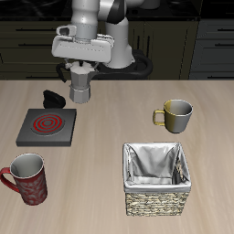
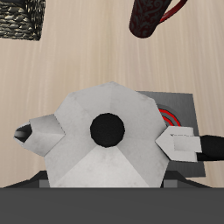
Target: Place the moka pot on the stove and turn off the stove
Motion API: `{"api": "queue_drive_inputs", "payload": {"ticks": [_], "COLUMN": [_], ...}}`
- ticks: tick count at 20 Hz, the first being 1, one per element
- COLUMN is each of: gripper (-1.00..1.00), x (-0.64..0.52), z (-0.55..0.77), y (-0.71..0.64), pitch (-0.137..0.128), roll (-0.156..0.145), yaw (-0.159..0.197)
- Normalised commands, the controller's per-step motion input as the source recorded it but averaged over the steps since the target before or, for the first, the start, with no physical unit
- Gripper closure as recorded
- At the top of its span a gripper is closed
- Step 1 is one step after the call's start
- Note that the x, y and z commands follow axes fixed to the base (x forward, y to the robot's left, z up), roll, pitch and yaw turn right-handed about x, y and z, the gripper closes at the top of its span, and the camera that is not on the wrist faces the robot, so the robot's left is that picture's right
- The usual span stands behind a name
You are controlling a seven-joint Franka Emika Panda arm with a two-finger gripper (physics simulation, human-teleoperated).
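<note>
The claw (image 1: 80, 67) hung above the table with the moka pot (image 1: 82, 84) pinched between its fingers, lifted and directly beneath it. In the wrist view the pot's lid (image 2: 108, 131) filled the frame, and I judged the grip firm, though the contact points were partly hidden. The stove (image 1: 47, 127) lay just ahead of the claw and lower, its burner ring (image 1: 48, 120) glowing red, so it looked to be on. If the pot came down off-centre, it could tip off the ring; the handle might also swing over the knob and block it. I counted one pot, one stove, one basket (image 1: 159, 177), and two mugs: a red one (image 1: 26, 178) and an olive one (image 1: 174, 115).
</note>
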Motion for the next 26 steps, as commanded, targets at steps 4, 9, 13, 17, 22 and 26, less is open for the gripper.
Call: {"api": "queue_drive_inputs", "payload": {"ticks": [4, 9, 13, 17, 22, 26], "gripper": [1.00, 1.00, 1.00, 1.00, 1.00, 1.00], "x": [0.03, 0.03, 0.03, 0.02, 0.01, 0.06], "z": [0.05, 0.03, 0.00, 0.01, 0.03, -0.03], "y": [-0.40, -0.20, -0.12, -0.13, -0.30, -0.32], "pitch": [-0.012, 0.008, 0.009, -0.004, 0.000, 0.005], "roll": [-0.025, -0.009, -0.014, 0.001, -0.026, -0.026], "yaw": [0.000, -0.008, -0.017, 0.004, -0.016, -0.006]}}
